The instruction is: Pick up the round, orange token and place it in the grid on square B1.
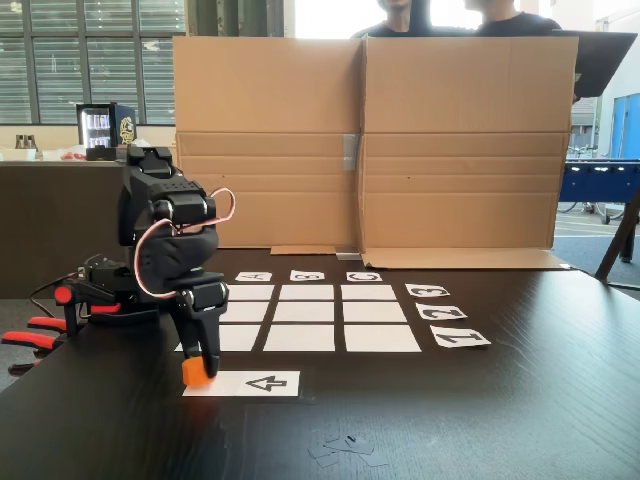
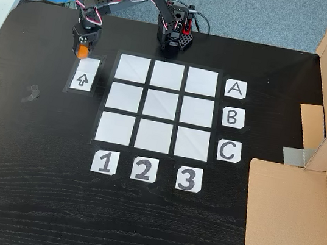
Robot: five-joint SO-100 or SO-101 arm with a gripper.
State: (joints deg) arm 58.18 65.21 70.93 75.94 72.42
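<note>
Fixed view, front: gripper (image 1: pixel 199 372) low over the left end of the arrow strip (image 1: pixel 243 384), jaws clenched on the token (image 1: pixel 196 373). Grid (image 1: pixel 310 318) lies behind on the tabletop (image 1: pixel 480 420).

Fixed view, above: token (image 2: pixel 83 52) in the jaws at the strip's far end, left of the grid; B1 (image 2: pixel 124 97) bare.

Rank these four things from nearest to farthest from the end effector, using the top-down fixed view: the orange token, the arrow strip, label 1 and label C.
1. The orange token, at the end effector tips.
2. The arrow strip, just below it in this view.
3. Label 1, below the grid's left column.
4. Label C, right of the grid's bottom row.
</note>
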